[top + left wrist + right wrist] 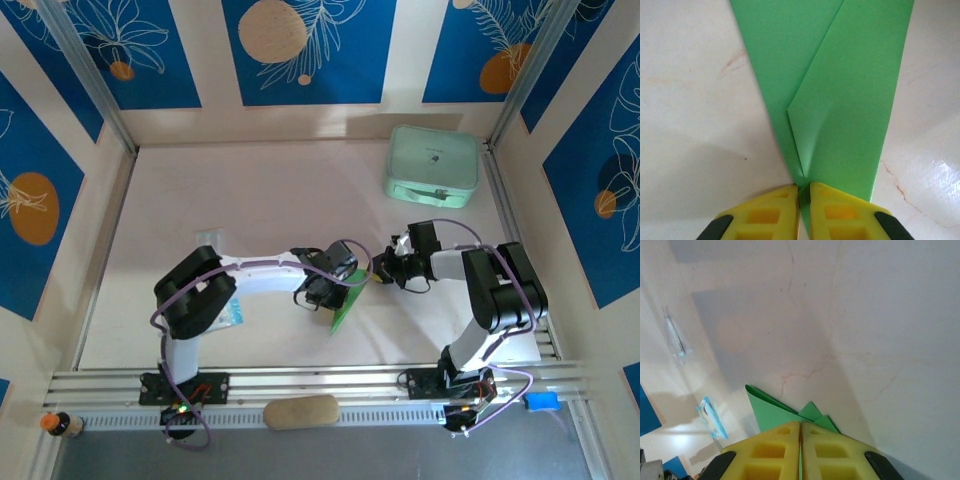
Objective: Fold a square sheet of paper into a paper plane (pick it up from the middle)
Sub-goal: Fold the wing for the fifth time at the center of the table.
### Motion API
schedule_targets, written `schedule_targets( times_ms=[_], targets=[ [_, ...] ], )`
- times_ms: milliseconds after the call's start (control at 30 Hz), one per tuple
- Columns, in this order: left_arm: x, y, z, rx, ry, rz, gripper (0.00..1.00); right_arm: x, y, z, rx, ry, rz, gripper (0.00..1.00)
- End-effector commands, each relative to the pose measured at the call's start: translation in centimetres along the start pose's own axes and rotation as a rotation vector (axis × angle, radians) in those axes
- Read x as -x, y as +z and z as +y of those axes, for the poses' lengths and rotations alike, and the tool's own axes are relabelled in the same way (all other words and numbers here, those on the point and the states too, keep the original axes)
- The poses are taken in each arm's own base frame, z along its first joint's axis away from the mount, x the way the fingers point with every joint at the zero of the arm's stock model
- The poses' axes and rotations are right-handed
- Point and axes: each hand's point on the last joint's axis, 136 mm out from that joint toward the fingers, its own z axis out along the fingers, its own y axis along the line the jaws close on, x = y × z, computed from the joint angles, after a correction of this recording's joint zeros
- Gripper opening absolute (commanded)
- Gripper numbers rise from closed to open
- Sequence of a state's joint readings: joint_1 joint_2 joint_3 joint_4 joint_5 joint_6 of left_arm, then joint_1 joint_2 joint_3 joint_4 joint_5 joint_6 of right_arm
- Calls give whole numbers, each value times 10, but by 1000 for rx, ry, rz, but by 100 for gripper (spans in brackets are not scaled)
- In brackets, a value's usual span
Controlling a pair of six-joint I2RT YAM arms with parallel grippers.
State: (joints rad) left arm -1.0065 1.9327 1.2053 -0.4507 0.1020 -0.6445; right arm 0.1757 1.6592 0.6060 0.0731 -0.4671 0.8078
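The square sheet of paper is bright green and folded into a narrow pointed form, the paper plane (347, 305), with creased flaps meeting at a centre line (840, 100). It hangs tilted just above the table between the two arms. My left gripper (805, 192) is shut on its narrow end, a strip of green pinched between the yellow fingers (765, 212). From the right, my right gripper (800, 429) is shut on it too, and a green sliver runs down the seam between its fingers. Folded green corners (767, 412) stick out past them. In the top view the left gripper (325, 292) and right gripper (384, 270) stand close together.
A pale mint-green rounded case (432, 160) stands at the back right. A small clear packet with blue print (711, 417) lies by the left arm's base, and another clear packet (676, 337) lies farther back. Aluminium rails (320, 380) line the near edge.
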Motion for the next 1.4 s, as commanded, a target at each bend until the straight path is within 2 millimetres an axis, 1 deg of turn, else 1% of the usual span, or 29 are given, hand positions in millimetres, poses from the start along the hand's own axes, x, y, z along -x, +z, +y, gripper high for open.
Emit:
schedule_targets(
  times_ms=[0, 67, 133, 167, 200, 333, 400, 467, 567, 633, 733, 833, 933, 1067, 1100, 1233, 1367],
  targets=[
    [-55, 49, 30, 115, 31, 174, 11, 8, 2, -29, -135, 53, -37, 9],
    [-55, 49, 30, 113, 32, 172, 10, 8, 1, -34, -157, 72, -49, 9],
    [-56, 50, 29, 112, 31, 174, 10, 9, -3, -31, -191, 53, -72, 9],
    [-55, 50, 29, 111, 34, 173, 10, 9, -5, -26, -194, 27, -83, 9],
    [-55, 50, 29, 111, 30, 171, 10, 9, -7, -16, -171, -8, -87, 9],
    [-55, 48, 29, 120, 34, 181, 10, 2, -16, 20, -31, -93, -66, 11],
    [-58, 47, 34, 138, 22, 186, 9, -7, -16, 30, 14, -108, -40, 11],
    [-63, 46, 36, 147, 2, 204, 9, -16, -14, 33, 28, -110, -13, 11],
    [-63, 45, 31, 125, -15, 213, 9, -32, -12, 33, 15, -111, 29, 11],
    [-56, 43, 28, 136, -10, 206, 9, -38, -13, 34, -4, -126, 47, 11],
    [-53, 41, 29, 148, -6, 205, 9, -39, -17, 36, -9, -142, 48, 11],
    [-59, 44, 32, 147, -19, 215, 9, -41, -19, 41, 6, -158, 52, 11],
    [-63, 47, 34, 132, -29, 204, 9, -40, -16, 42, 9, -170, 53, 11],
    [-58, 43, 32, 138, -2, 195, 9, -39, -10, 43, 14, -174, 69, 11],
    [-58, 41, 34, 146, -1, 193, 9, -39, -9, 42, 1, -176, 71, 11],
    [-59, 40, 34, 142, -3, 186, 9, -37, -7, 26, -70, -147, 45, 10],
    [-58, 39, 33, 139, 2, 179, 9, -40, 2, 16, -72, -130, 73, 8]
  ],
)
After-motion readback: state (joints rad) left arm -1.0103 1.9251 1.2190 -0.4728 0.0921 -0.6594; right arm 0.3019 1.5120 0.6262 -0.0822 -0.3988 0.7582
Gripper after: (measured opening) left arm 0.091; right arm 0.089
